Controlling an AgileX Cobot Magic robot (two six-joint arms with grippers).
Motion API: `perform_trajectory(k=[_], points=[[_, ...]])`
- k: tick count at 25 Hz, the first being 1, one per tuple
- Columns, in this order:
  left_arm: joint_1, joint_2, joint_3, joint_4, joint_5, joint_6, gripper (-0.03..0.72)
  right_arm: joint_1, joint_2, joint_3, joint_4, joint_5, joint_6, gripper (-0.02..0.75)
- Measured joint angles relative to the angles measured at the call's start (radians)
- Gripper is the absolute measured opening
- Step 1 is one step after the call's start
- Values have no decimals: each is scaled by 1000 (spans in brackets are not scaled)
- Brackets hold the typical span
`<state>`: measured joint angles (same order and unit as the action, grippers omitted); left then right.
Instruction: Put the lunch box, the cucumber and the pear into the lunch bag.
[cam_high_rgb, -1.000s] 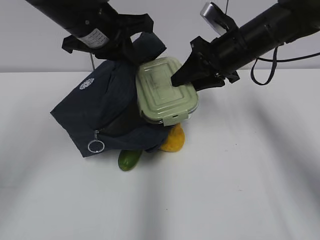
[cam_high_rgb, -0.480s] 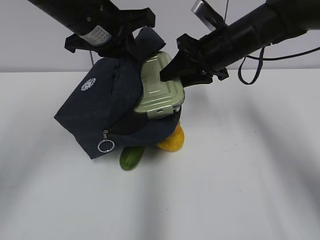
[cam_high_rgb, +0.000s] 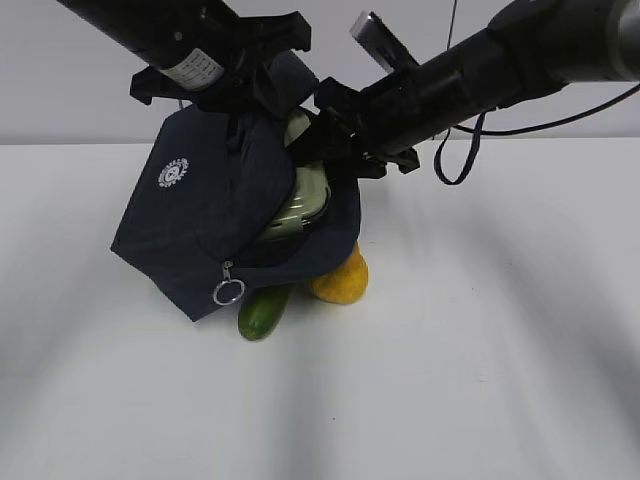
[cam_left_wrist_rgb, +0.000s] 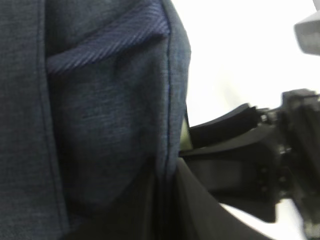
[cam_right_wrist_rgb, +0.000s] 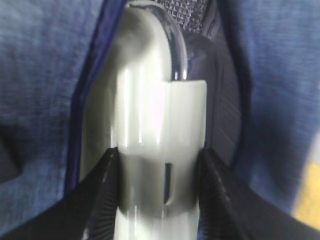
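The right gripper clamps the lunch box, mostly inside the lunch bag. The left gripper, shut, seemingly pinches the bag's top fabric. Cucumber and pear lie under the bag.

Right wrist view. Lunch box fills centre of frame, seen edge-on, pale green lid with its snap tab facing the camera, clear glass rim at upper centre. Right gripper clamps it, one ribbed black finger at lower left and one at lower right. Lunch bag fabric surrounds box on both sides; dark mesh lining at top. Blurred yellow patch, lower right corner.
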<state>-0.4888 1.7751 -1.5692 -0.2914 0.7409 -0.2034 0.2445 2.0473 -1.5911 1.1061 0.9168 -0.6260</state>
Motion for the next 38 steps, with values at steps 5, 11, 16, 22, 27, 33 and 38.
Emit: perform_trajectory(k=[5,11,16,22,27,33,38], points=[[0,0,0,-1,1,0,0,37,25,0,33,-31,-3,326],[0,0,0,-2,1,4,0,46,45,0,50,-38,-8,326],[0,0,0,1,5,24,0,46,47,0,48,-38,-8,344],[2,0,0,18,11,32,0,46,47,0,28,-38,-8,370],[17,0,0,45,38,37,0,46,47,0,10,-36,-8,391],[22,0,0,45,43,42,0,46,47,0,-10,-32,-8,426],[23,0,0,41,51,45,0,46,47,-2,5,-16,-11,482]])
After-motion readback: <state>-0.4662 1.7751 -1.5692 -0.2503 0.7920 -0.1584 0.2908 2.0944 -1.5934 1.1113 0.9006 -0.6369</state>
